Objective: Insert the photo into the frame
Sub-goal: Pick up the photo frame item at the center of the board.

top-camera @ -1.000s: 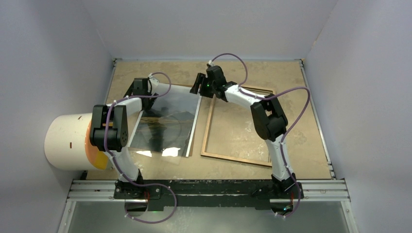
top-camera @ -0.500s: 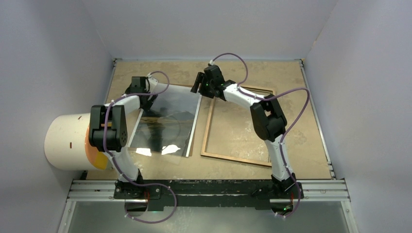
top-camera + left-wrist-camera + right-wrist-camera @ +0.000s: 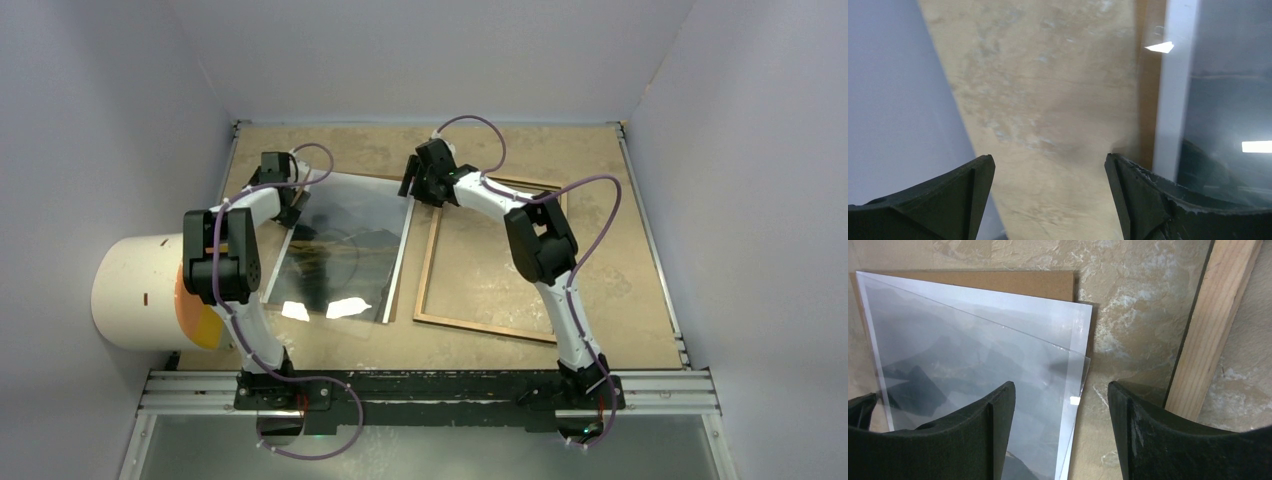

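The photo [image 3: 340, 250] lies flat, left of centre, on a brown backing board [image 3: 998, 282], with a clear pane [image 3: 973, 370] lying slightly askew on top of it. The frame [image 3: 428, 270] lies to its right, wood-brown back up and empty. Its wooden bar also shows in the right wrist view [image 3: 1213, 325]. My left gripper [image 3: 288, 205] is open and empty over bare table beside the photo's far left corner. In the left wrist view [image 3: 1048, 162], the photo's white edge [image 3: 1173, 100] is just right of it. My right gripper [image 3: 410, 185] is open at the far right corner, straddling the pane's edge [image 3: 1060, 387].
A white cylinder with an orange end [image 3: 145, 290] stands outside the left edge of the table. The enclosure's walls rise close around the wooden table [image 3: 600, 160]. The left wall [image 3: 893, 100] is just beside the left gripper.
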`<state>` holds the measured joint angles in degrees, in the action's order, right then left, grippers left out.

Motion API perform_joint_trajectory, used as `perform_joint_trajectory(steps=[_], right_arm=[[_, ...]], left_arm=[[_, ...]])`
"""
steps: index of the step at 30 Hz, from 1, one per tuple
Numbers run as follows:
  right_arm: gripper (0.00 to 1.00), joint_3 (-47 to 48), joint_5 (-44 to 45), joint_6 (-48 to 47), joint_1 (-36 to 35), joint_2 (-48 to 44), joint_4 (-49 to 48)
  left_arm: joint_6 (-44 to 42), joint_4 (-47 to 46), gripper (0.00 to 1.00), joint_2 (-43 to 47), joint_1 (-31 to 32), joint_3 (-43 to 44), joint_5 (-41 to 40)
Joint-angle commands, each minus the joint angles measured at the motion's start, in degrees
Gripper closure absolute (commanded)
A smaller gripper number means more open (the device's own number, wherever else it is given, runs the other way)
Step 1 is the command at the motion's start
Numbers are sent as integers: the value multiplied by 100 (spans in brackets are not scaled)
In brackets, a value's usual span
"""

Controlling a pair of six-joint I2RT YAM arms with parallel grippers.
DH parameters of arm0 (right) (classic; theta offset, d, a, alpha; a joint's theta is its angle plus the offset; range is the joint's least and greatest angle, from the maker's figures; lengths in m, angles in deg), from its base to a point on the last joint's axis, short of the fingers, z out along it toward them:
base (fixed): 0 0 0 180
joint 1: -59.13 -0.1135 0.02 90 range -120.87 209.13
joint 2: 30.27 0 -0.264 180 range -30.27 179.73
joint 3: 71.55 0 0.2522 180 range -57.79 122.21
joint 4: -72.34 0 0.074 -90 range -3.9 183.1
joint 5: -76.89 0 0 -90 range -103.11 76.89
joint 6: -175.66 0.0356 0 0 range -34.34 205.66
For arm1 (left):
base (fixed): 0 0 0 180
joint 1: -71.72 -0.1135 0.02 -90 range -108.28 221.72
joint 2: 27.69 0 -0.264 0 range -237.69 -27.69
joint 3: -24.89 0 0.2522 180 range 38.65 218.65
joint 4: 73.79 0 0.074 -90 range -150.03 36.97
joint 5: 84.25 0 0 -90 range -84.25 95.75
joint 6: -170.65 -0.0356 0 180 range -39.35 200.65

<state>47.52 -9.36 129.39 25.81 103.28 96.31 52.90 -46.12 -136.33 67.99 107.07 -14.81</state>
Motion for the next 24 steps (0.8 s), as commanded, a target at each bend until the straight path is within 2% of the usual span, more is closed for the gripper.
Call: perform_joint_trajectory(steps=[1,18,24], right_arm=[[30,152,-36,30,-7,129,18],[36,475,-49,-145,-332,-387,-343],[36,660,284,-68,-333,-284,172]], left_arm=[[130,-136,12,-188,-6,-175,-36],[20,-195,12,-157,170,-665,389],[-30,-223,12,-125,179,-706,377]])
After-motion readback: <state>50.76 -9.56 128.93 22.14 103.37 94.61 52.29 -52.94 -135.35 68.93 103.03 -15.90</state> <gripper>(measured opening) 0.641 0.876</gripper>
